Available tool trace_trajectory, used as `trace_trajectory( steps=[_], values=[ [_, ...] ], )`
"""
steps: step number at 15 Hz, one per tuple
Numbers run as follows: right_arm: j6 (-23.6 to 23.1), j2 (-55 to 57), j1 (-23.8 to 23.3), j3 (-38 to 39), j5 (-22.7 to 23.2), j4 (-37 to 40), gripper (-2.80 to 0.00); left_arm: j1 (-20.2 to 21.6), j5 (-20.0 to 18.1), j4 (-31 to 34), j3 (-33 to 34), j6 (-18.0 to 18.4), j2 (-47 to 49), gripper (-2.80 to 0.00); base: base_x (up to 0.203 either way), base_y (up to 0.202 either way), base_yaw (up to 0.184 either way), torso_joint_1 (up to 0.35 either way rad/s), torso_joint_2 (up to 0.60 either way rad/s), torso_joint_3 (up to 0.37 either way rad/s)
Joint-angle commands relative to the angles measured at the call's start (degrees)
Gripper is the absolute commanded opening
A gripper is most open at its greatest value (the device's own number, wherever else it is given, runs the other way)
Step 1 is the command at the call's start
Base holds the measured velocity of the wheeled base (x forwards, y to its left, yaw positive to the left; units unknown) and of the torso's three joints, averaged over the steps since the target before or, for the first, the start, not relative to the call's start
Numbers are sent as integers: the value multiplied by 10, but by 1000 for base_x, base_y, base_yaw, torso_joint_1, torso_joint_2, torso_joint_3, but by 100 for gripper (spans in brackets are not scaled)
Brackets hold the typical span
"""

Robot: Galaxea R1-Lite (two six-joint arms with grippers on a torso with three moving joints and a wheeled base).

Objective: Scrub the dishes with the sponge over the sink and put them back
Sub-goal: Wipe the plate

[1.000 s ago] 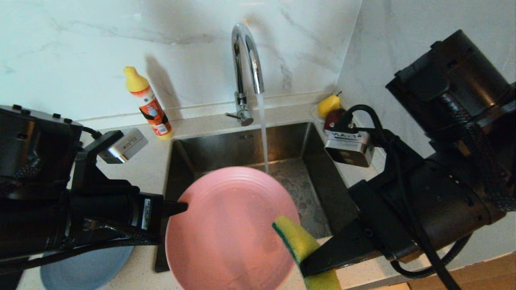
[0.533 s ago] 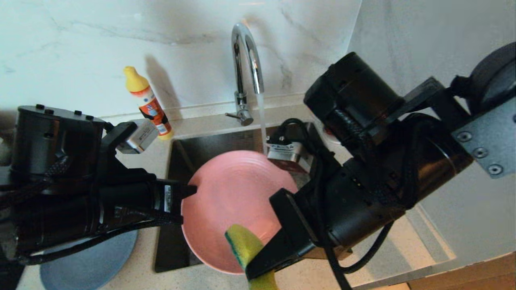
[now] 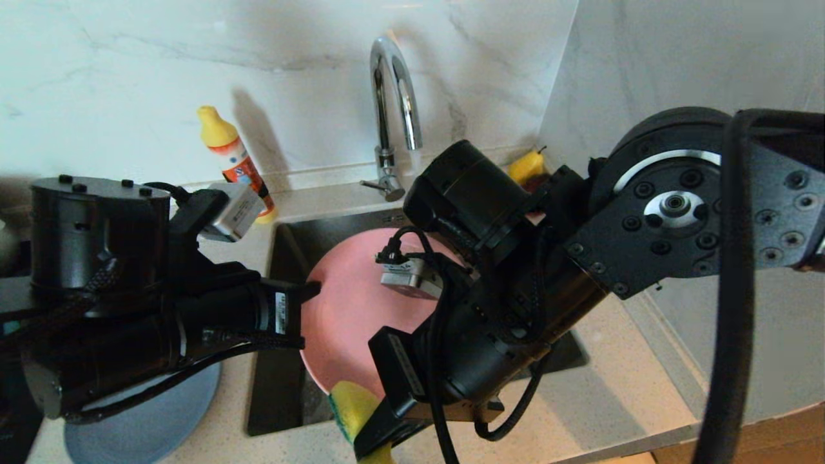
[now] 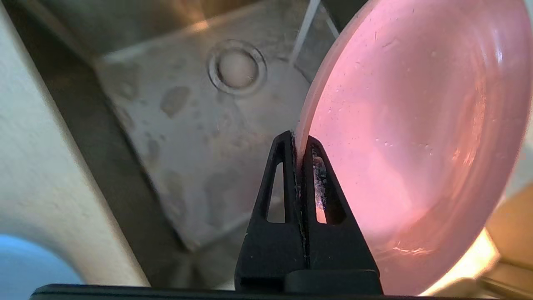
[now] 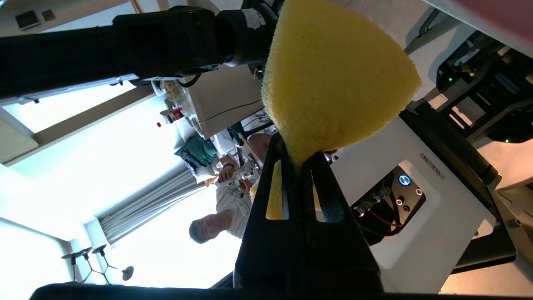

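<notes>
STEP: scrubbing pink plate [image 3: 351, 303], tilted over sink [image 3: 283, 380] | LEFT tool [image 4: 300, 146]: clamped on plate rim | RIGHT tool [image 5: 297, 160]: pinching sponge [image 3: 351, 406] at plate's near edge | NEXT: judged, press sponge onto plate face.

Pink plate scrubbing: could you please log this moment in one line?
left end effector: grips pink plate rim over sink | right end effector: pinches sponge

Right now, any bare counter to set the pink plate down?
Free: counter right of the sink, toward the right wall. Bare strip between the orange bottle and tap. Crowded: blue plate fills the near-left counter; both arms, pink plate and sponge crowd the basin.
</notes>
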Motion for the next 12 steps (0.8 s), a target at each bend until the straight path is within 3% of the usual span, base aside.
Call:
trace_trajectory(
  steps=[1, 4, 6, 12],
  values=[
    [3, 8, 0, -2, 1, 4, -280, -1, 3, -55, 25, 23, 4, -280, 0, 0, 0, 0, 0, 0],
    [3, 4, 2, 0, 1, 10, -280, -1, 5, -98, 48, 62, 9, -280, 0, 0, 0, 0, 0, 0],
    [4, -1, 13, -1, -5, 20, -280, -1, 22, -107, 48, 66, 19, -280, 0, 0, 0, 0, 0, 0],
    [6, -37, 19, 0, -120, 27, -280, -1, 33, -107, 48, 60, 21, -280, 0, 0, 0, 0, 0, 0]
  ],
)
